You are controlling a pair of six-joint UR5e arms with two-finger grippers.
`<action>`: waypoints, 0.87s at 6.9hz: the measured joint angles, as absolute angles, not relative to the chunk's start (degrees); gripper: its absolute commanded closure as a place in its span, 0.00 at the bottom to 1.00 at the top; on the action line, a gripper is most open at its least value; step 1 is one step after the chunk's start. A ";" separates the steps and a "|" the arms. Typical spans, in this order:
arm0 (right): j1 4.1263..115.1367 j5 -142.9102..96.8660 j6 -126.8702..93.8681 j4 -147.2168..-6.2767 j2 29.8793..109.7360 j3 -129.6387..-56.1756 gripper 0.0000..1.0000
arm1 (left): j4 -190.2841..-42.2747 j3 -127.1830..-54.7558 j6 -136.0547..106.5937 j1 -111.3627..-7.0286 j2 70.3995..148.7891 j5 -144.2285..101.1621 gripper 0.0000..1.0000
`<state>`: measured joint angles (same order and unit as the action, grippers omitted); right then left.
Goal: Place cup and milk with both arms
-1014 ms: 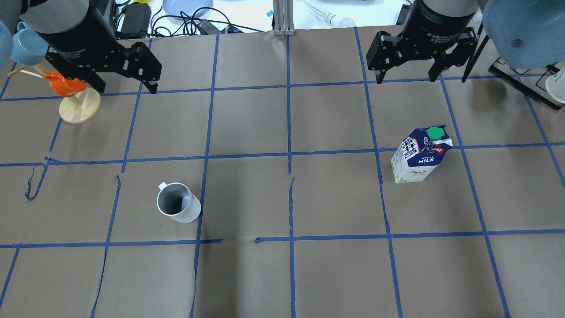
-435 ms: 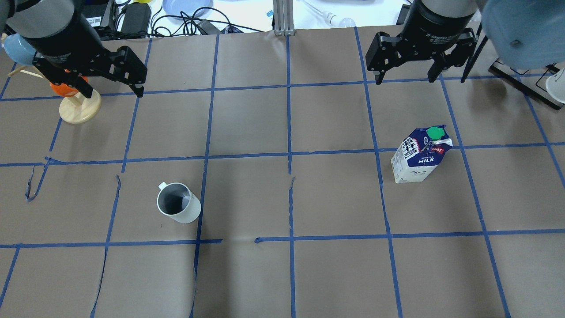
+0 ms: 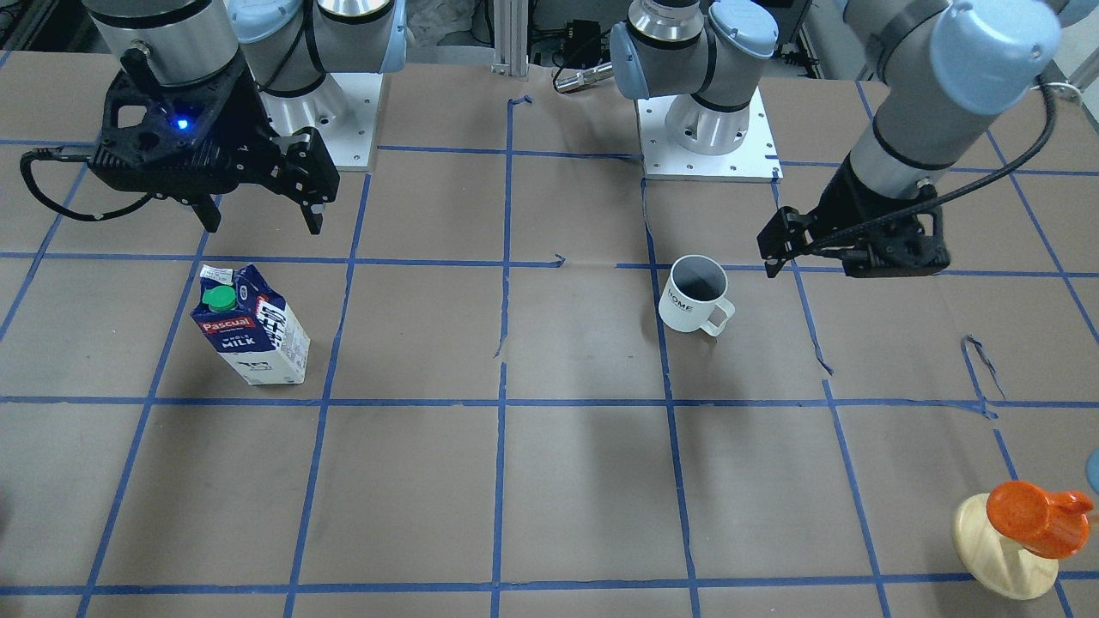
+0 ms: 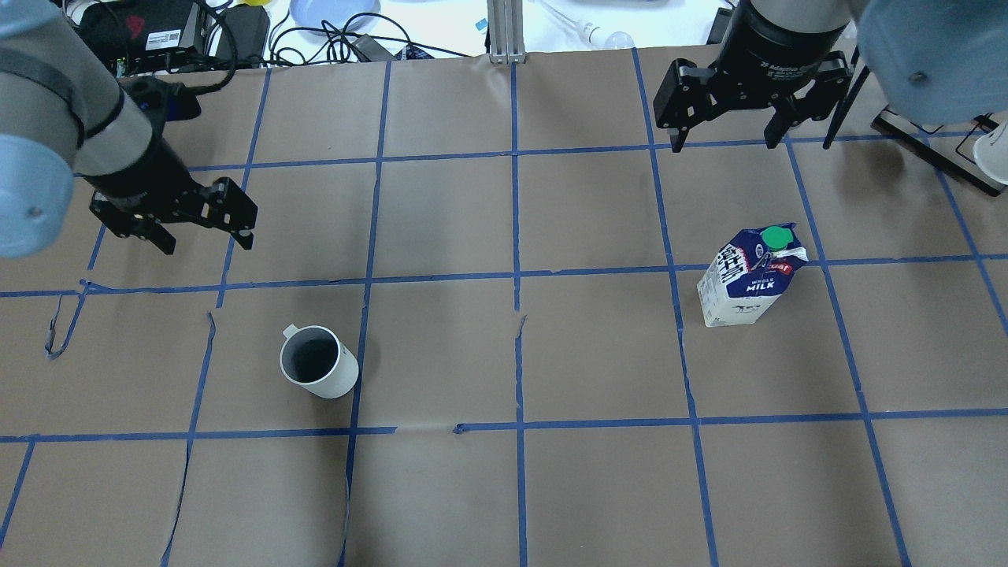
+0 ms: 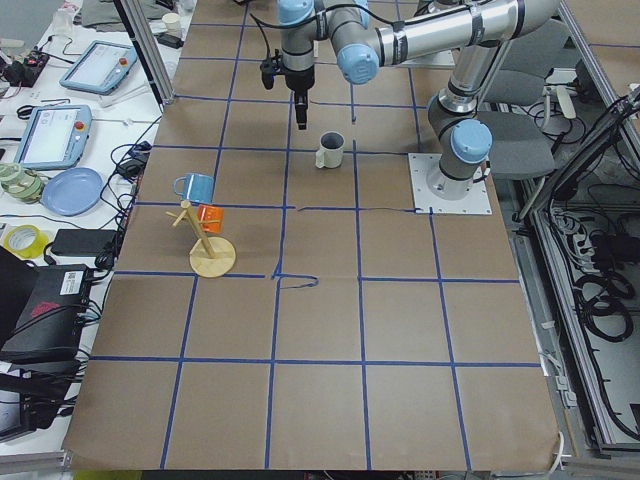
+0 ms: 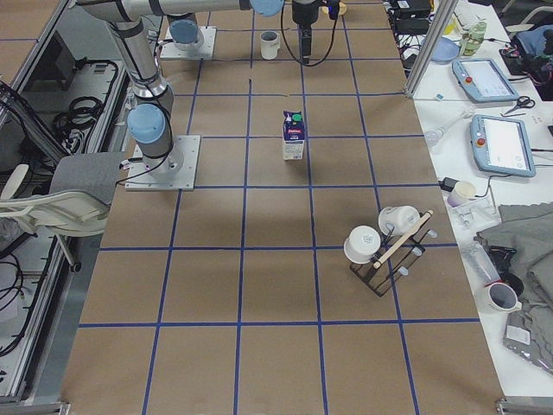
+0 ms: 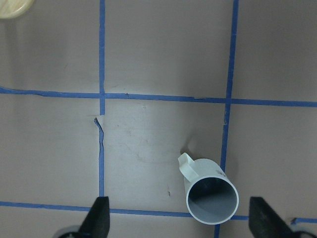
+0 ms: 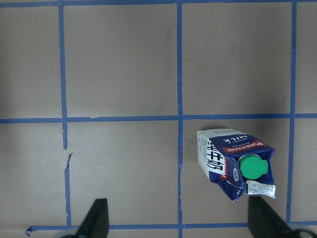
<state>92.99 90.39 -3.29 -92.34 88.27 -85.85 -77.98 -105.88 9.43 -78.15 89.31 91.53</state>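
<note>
The white cup [image 4: 319, 362] stands upright on the brown paper, left of centre, and "HOME" shows on its side in the front-facing view [image 3: 694, 294]. My left gripper [image 4: 206, 240] is open and empty, in the air beyond the cup and to its left. In the left wrist view the cup [image 7: 212, 198] sits between the two fingers, nearer the right one. The blue-and-white milk carton [image 4: 752, 276] with a green cap stands upright on the right. My right gripper [image 4: 723, 142] is open and empty, high beyond the carton [image 8: 235, 161].
A pale wooden stand with an orange cup [image 3: 1022, 524] and a blue cup [image 5: 195, 187] is at the far left. A black rack of white cups [image 6: 384, 246] is at the far right. Cables and boxes [image 4: 236, 31] lie past the table's far edge.
My left arm has swung away from the wooden stand, nearer and lower, toward the cup. The right gripper has barely moved. Cup and milk have not moved.
</note>
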 measured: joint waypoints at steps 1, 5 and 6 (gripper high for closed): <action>92.70 90.60 -3.06 -92.37 87.85 -85.92 0.00 | -74.20 -111.88 9.41 -78.10 89.34 90.78 0.01; 84.45 92.00 6.89 -92.62 82.34 -87.88 0.00 | -67.95 -121.05 9.56 -77.62 91.52 88.80 0.16; 83.69 93.30 7.95 -94.13 80.79 -90.42 0.01 | -66.85 -122.43 9.56 -77.43 91.75 88.76 0.66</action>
